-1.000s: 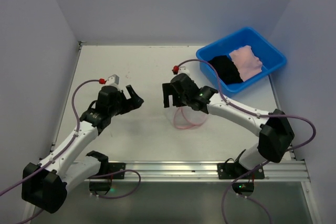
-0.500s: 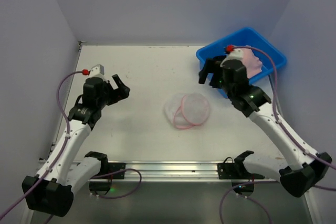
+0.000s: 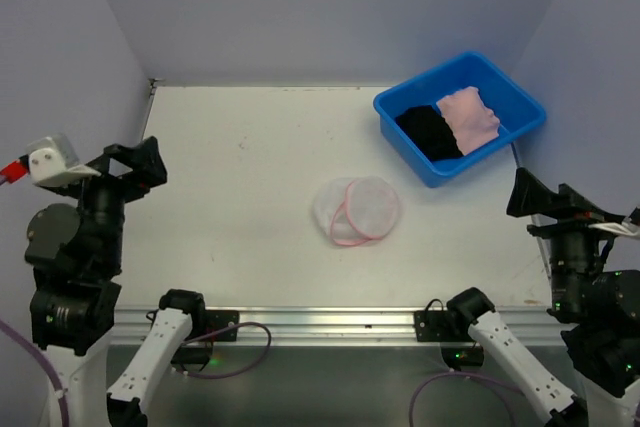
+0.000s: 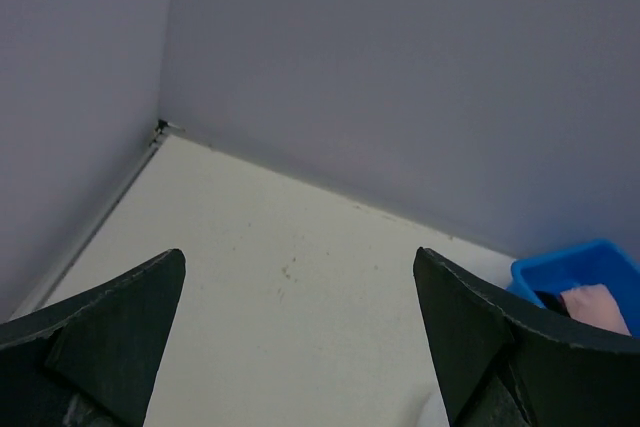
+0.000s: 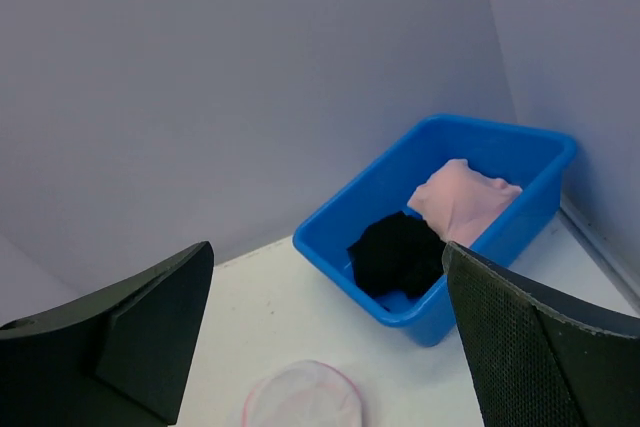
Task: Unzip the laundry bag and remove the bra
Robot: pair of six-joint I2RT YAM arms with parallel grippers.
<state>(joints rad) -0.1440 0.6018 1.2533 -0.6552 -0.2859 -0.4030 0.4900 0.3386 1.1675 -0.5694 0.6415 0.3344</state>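
Observation:
The laundry bag (image 3: 355,210), a small round white mesh pouch with pink trim, lies flat in the middle of the table with its disc flap overlapping it. It also shows at the bottom of the right wrist view (image 5: 305,399). I cannot make out what is inside it. My left gripper (image 3: 135,160) is raised high at the near left, open and empty (image 4: 300,347). My right gripper (image 3: 548,197) is raised high at the near right, open and empty (image 5: 325,347). Both are far from the bag.
A blue tub (image 3: 398,100) stands at the back right, holding a black garment (image 3: 427,132) and a pink garment (image 3: 468,115). It also shows in the right wrist view (image 5: 345,222) and at the left wrist view's right edge (image 4: 575,267). Grey walls enclose the table.
Both arms have pulled back from the table's middle and risen to the near corners. The right gripper passed over the tub on its way. The bag lies where it was left.

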